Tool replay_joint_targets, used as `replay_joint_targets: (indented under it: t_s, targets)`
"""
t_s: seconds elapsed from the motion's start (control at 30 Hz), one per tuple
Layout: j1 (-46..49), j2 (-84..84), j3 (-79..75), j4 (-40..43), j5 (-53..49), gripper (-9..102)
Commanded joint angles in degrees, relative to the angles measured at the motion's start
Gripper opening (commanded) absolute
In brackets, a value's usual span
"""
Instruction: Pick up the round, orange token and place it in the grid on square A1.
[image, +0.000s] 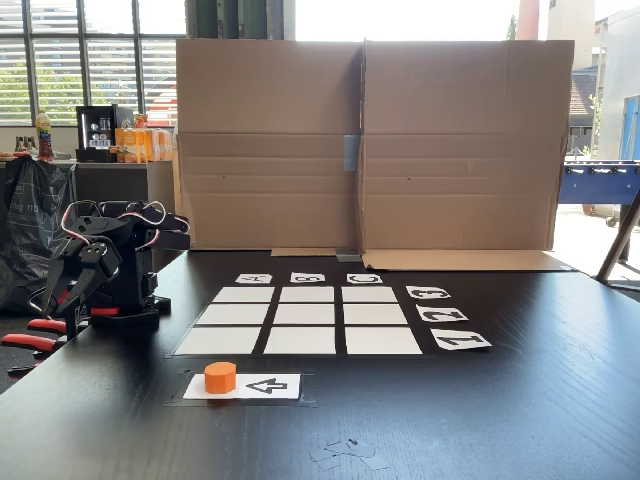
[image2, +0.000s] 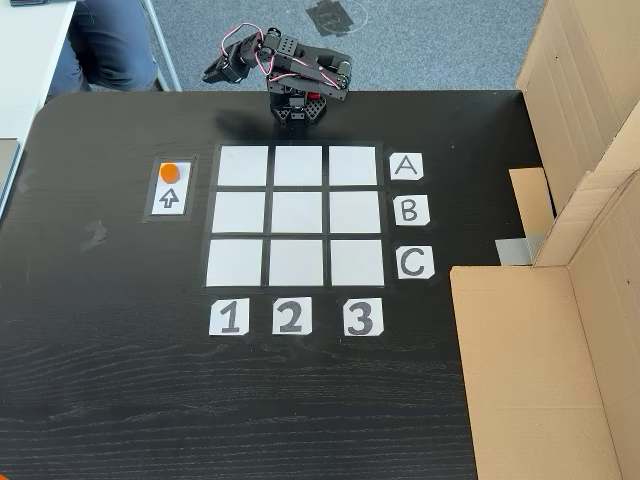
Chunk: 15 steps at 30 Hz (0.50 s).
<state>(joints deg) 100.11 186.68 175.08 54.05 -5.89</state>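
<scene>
Small bright orange plastic cylinder token (image: 220, 377) (image2: 170, 172): rests on the white paper arrow card (image: 268, 386) (image2: 169, 198), at nine o'clock of the white three-by-three paper grid (image2: 295, 215) in the top-down fixed view. Corner cell square A1 (image2: 243, 166): bare. Folded black arm's gripper (image2: 214, 72): jaws nearly shut.

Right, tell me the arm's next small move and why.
Probably unfold and swing the claw over toward the orange token. The arm sits folded at the table's edge, well away from the token, which rests on the arrow card beside the grid, with square A1 bare.
</scene>
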Motion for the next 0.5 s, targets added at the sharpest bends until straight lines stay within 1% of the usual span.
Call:
replay_joint_targets:
  t_s: [0.0, 0.13, 0.47]
  targets:
    - [2.55, -3.16, -1.41, -3.52, -0.18, 6]
    - [2.20, -11.07, -5.54, -6.24, -0.09, 11]
    - [0.44, -32.87, -23.91, -5.71, 2.02, 27]
